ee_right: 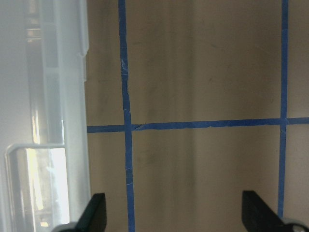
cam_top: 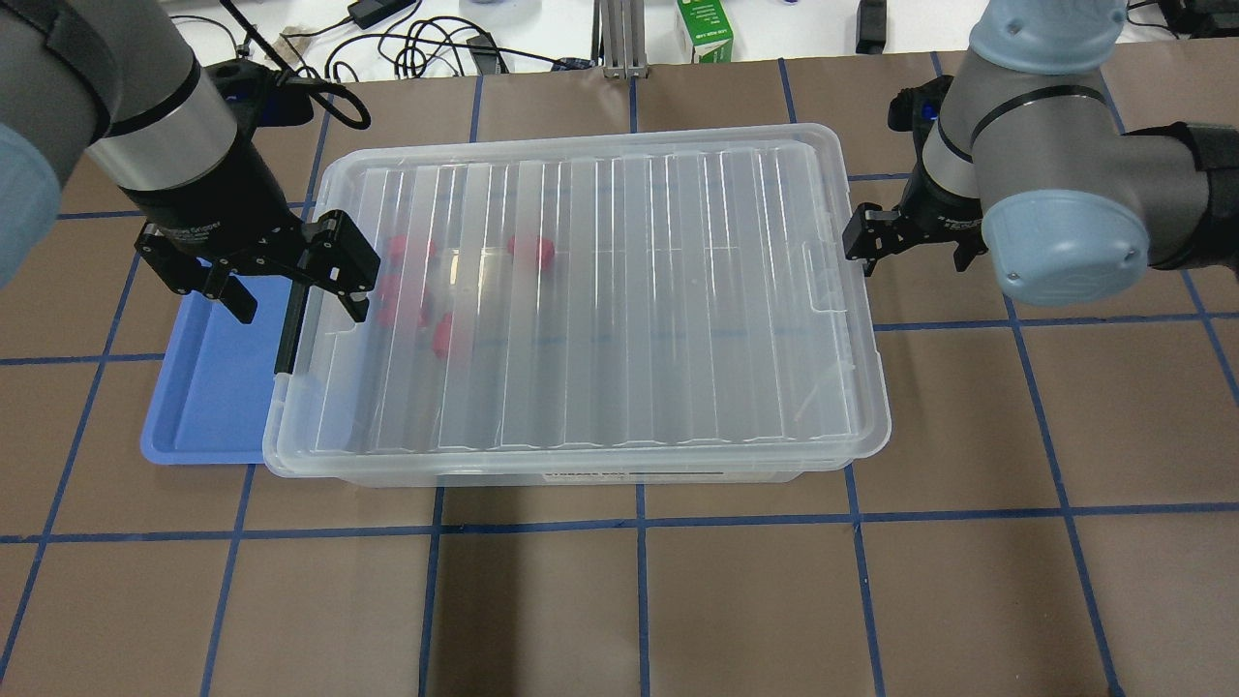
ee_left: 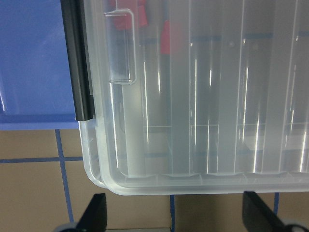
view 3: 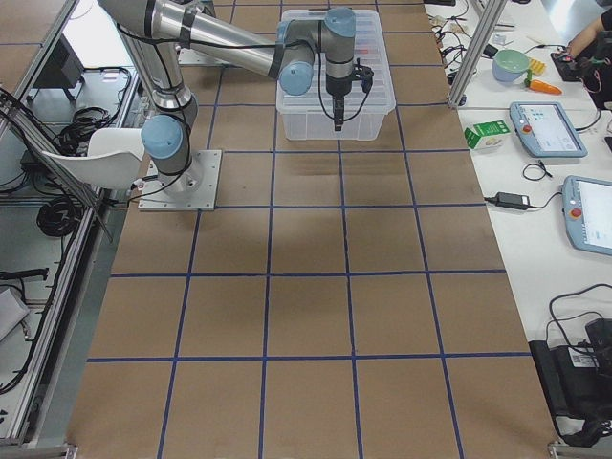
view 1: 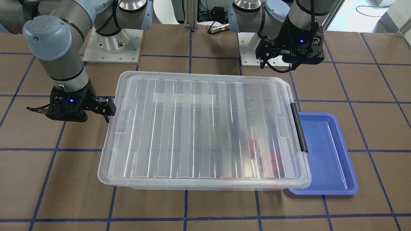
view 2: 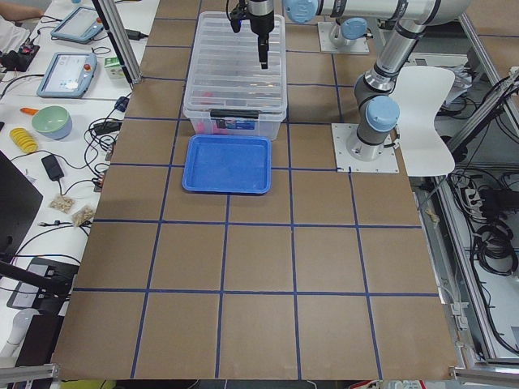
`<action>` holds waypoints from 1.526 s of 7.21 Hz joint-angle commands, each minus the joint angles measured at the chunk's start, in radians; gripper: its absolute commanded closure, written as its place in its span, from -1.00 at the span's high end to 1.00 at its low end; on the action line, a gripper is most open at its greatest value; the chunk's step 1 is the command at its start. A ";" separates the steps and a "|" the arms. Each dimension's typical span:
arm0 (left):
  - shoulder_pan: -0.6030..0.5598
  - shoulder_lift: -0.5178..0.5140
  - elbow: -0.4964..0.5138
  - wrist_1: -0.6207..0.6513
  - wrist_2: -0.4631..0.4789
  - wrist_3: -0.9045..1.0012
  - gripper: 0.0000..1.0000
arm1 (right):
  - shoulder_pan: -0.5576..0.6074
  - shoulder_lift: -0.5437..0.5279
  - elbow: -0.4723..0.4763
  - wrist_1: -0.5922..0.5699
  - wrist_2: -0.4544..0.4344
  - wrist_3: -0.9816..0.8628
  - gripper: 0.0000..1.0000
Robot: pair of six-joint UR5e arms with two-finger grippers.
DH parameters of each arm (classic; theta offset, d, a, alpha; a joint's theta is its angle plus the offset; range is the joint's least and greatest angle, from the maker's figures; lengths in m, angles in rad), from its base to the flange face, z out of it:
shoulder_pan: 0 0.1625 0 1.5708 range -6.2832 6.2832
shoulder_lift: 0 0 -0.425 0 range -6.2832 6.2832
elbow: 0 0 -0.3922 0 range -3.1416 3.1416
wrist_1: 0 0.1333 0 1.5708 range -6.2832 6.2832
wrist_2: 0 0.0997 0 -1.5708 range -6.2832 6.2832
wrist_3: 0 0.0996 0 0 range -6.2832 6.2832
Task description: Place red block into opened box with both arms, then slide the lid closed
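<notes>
The lid [cam_top: 629, 290] lies flat on the clear box [cam_top: 581, 467] and covers its whole top. Several red blocks [cam_top: 530, 250] show blurred through it at the end with the black handle [cam_top: 287, 329], also seen as red blocks [view 1: 253, 149] in the front view. My left gripper [cam_top: 303, 312] hangs open above that handle end, and its wrist view looks down on the lid's corner [ee_left: 145, 179]. Open too, my right gripper [cam_top: 910, 256] is at the opposite short end. One of its fingers [view 1: 107, 110] is beside the lid's rim, and nothing is between the fingers.
A shallow blue tray [cam_top: 208, 387] lies against the box's handle end, partly under it. Brown table paper with blue grid lines surrounds the box. Cables and a green carton [cam_top: 705, 29] lie beyond the table's far edge.
</notes>
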 commanded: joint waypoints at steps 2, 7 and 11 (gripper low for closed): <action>0.000 0.001 0.001 0.005 -0.001 -0.011 1.00 | -0.010 -0.011 -0.037 0.014 -0.010 -0.021 1.00; 0.000 -0.001 0.000 0.038 0.000 -0.002 1.00 | 0.004 -0.152 -0.281 0.430 -0.017 -0.002 1.00; 0.000 -0.001 -0.002 0.040 -0.003 -0.002 1.00 | 0.099 -0.141 -0.286 0.444 -0.014 0.148 1.00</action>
